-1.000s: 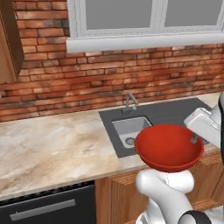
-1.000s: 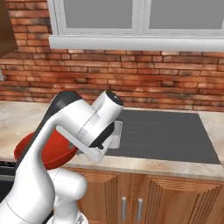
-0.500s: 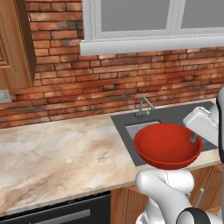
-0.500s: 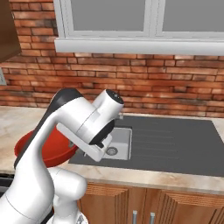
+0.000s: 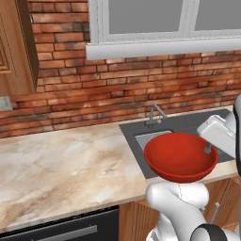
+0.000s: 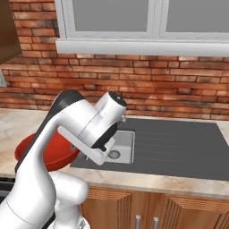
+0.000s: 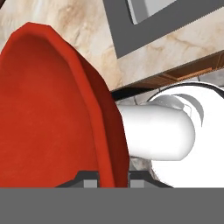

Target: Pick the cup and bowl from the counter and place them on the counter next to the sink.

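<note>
Bowl (image 5: pixel 180 156) hangs in the air at the table's (image 5: pixel 61 164) front edge, just before the sink (image 5: pixel 176 129), its rim pinched in the clenched claw (image 7: pixel 113 177); faucet (image 5: pixel 154 114) and brick wall (image 5: pixel 122 89) stand behind, nothing crowding it

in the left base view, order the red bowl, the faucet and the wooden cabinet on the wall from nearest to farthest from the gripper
1. The bowl: nearest, its right rim is pinched in the gripper, held above the counter's front edge.
2. The faucet: next, behind the sink basin, up and left of the bowl.
3. The wooden cabinet: farthest, on the brick wall at the far left.
</note>
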Controlling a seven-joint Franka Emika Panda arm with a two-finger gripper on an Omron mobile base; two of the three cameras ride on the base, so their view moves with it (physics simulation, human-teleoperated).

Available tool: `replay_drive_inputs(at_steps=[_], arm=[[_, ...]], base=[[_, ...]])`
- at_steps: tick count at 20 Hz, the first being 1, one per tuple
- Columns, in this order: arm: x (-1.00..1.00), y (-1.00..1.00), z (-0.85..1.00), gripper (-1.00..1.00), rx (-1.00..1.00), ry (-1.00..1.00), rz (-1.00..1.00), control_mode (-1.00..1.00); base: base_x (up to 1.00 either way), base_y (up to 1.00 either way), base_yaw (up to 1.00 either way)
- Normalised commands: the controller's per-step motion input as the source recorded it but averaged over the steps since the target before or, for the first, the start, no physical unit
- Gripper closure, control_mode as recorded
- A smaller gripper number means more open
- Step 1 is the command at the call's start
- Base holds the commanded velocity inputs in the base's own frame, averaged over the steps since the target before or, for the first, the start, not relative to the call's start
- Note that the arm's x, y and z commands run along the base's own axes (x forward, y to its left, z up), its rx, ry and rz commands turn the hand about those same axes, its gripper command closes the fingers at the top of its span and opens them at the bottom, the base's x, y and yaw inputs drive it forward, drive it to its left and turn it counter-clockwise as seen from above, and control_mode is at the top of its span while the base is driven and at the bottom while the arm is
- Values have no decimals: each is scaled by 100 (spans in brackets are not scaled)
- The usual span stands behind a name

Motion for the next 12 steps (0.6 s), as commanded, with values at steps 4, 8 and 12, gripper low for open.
replay_drive_inputs(at_steps=[4, 8, 12], arm=[[0, 0, 0, 100, 0, 0, 0, 100], [-3, 9, 0, 100, 0, 2, 0, -100], [-2, 67, 0, 100, -9, 20, 7, -100]], base=[[0, 0, 0], [0, 0, 0], [0, 0, 0]])
